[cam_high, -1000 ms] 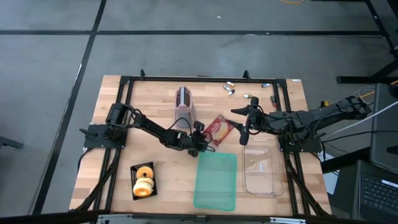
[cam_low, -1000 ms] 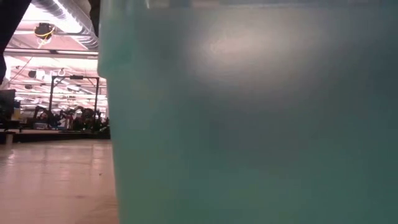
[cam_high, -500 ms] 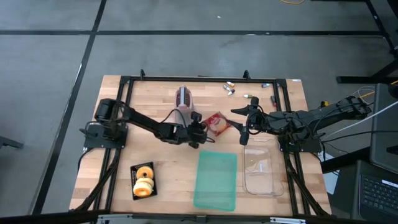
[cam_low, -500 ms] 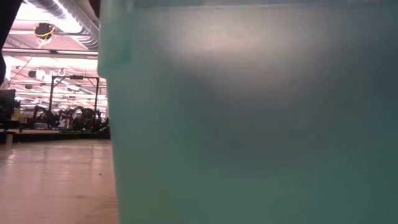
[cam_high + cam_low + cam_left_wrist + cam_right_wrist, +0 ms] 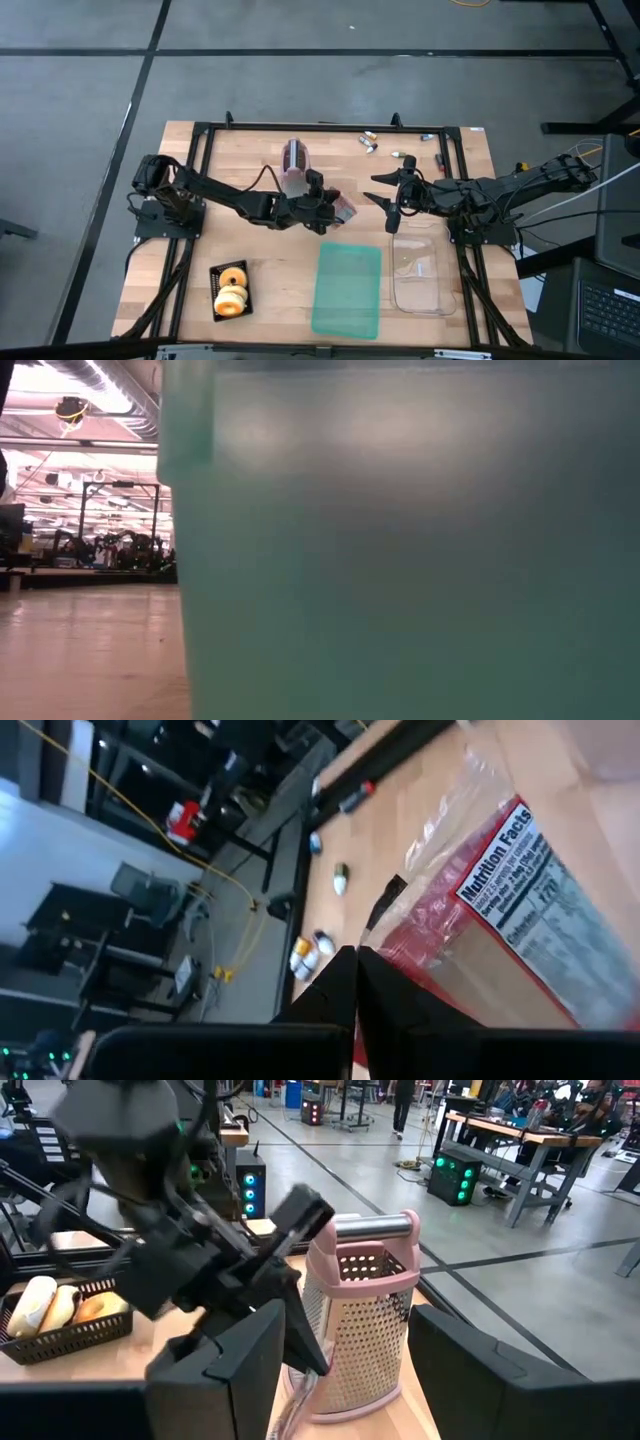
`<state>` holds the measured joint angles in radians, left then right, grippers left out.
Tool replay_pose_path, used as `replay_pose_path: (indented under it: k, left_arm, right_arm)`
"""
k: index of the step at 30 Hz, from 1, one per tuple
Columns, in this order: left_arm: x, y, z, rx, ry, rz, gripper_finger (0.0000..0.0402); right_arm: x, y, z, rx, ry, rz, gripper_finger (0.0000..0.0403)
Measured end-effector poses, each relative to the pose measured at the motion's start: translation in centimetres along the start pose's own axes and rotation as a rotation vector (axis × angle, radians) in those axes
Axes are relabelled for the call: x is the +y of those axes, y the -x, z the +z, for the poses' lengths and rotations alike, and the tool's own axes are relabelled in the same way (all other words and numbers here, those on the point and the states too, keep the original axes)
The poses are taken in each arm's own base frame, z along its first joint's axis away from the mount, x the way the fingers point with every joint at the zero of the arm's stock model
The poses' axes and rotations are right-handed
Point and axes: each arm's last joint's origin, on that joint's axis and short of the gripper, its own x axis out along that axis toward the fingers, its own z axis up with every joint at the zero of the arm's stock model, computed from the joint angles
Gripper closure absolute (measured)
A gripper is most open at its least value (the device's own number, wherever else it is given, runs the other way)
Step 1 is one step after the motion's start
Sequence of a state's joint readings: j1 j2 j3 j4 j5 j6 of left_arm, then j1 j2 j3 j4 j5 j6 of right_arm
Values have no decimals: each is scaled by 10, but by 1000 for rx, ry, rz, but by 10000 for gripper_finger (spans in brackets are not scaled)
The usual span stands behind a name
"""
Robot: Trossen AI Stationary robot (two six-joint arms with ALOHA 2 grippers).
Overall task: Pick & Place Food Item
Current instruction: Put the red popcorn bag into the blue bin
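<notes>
the table [image 5: 190, 265] carried a grater [image 5: 296, 160] at its back middle, with the snack packet [image 5: 342, 208] just in front of it and to its right, at the left gripper [image 5: 330, 207]. the right gripper [image 5: 388, 205] sat to the right of the packet, apart from it. a teal plastic bin lay front centre (it filled most of the low view), a clear tray [image 5: 420, 268] just to its right, and a basket of pastries [image 5: 231, 290] well to its left. small bottles [image 5: 369, 142] lay toward the back right.
</notes>
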<state>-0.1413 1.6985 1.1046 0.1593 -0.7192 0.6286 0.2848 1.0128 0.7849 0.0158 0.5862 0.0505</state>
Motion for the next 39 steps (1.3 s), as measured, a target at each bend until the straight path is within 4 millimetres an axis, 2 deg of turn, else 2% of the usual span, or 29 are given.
replay_pose_path:
  k: [7,17,32,39]
  left_arm:
    - [11,4,19,-31,-26,38,400]
    - [12,20,42,-74,-53,46,400]
    - [17,60,90,-189,-41,79,400]
    - [12,68,93,-212,40,42,400]
  right_arm:
    - [0,0,0,0,7,0,191]
    - [0,0,0,0,7,0,191]
    - [0,0,0,0,10,0,191]
    - [0,0,0,0,9,0,191]
